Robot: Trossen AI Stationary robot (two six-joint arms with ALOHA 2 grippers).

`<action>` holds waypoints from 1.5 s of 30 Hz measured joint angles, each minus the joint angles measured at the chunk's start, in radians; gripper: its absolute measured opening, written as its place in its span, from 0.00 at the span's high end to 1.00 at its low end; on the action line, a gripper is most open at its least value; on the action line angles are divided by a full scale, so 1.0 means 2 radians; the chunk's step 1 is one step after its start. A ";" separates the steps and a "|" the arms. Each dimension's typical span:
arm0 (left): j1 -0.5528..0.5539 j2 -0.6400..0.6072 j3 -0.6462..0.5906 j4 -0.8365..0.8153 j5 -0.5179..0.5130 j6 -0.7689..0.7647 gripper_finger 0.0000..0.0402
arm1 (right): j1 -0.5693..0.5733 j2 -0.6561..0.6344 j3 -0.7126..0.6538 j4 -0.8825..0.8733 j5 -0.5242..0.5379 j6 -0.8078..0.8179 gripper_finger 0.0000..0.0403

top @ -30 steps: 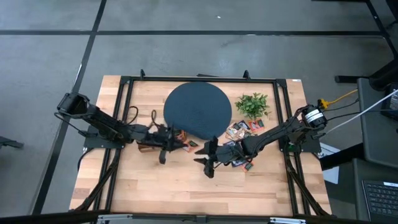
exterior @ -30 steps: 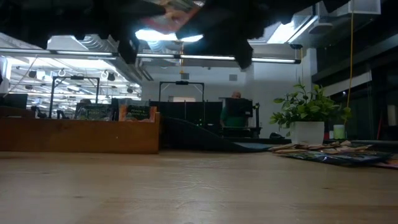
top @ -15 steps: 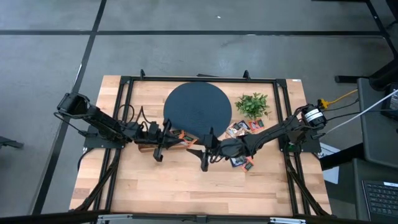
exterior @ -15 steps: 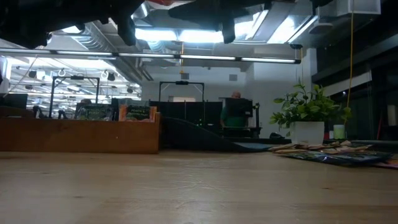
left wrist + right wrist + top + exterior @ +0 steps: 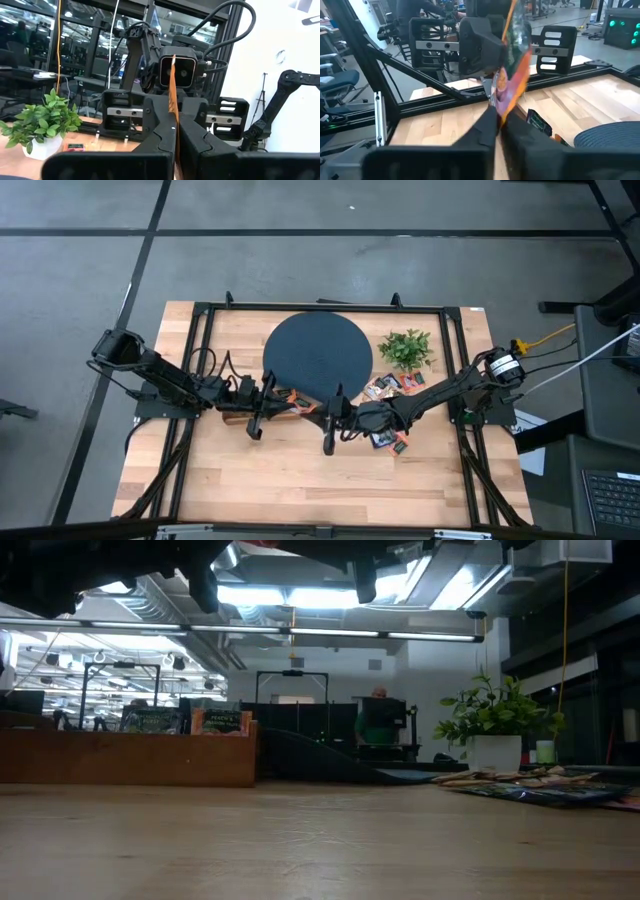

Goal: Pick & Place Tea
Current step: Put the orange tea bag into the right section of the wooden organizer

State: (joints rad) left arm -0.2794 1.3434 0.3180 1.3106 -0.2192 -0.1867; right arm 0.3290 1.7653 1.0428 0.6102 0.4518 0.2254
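Observation:
An orange-red tea sachet [image 5: 297,400] hangs in the air above the wood just near of the round dark disc [image 5: 318,356]. My left gripper [image 5: 288,402] and my right gripper [image 5: 316,410] face each other almost level, each shut on it. The right wrist view shows the sachet's crinkled face [image 5: 514,70]. The left wrist view shows it edge-on [image 5: 172,90]. More tea sachets lie flat in a pile [image 5: 388,388] on the table beside and under the right arm. My left gripper pinches the sachet between its two fingers at one edge [image 5: 174,122], coming about level from the table's left. The sachet stands upright on edge, clear of the table. My right gripper pinches the sachet's lower part [image 5: 499,106] between its two fingers, coming about level from the table's right.
A small green plant in a white pot [image 5: 406,348] stands right of the disc. Loose sachets [image 5: 530,785] lie at the right in the low view. A black rail frame [image 5: 200,360] runs around the table top. Bare wood [image 5: 300,480] lies toward the near edge.
Both grippers have risen and tipped from slanting down to about level, carrying the sachet up with the left one. My right gripper has drawn toward the left gripper, shut and taken hold of the sachet.

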 joint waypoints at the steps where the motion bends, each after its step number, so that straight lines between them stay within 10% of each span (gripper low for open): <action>1: 0.000 0.000 0.000 0.000 0.000 0.000 1.00 | 0.000 0.000 0.000 0.000 0.000 -0.003 0.97; 14: 0.000 0.001 0.000 -0.033 0.002 -0.036 0.98 | 0.000 0.000 0.001 -0.049 0.002 0.018 0.99; 29: 0.024 0.000 0.006 -0.131 0.079 -0.156 0.68 | 0.000 0.001 0.000 -0.191 -0.091 0.119 1.00; 45: 0.030 0.000 0.080 -0.268 0.089 -0.080 0.69 | -0.006 0.001 0.000 -0.189 -0.092 0.122 1.00</action>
State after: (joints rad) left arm -0.2203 1.3441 0.4782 0.7747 -0.0422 -0.3458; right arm 0.3168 1.7664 1.0431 0.2329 0.2684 0.4690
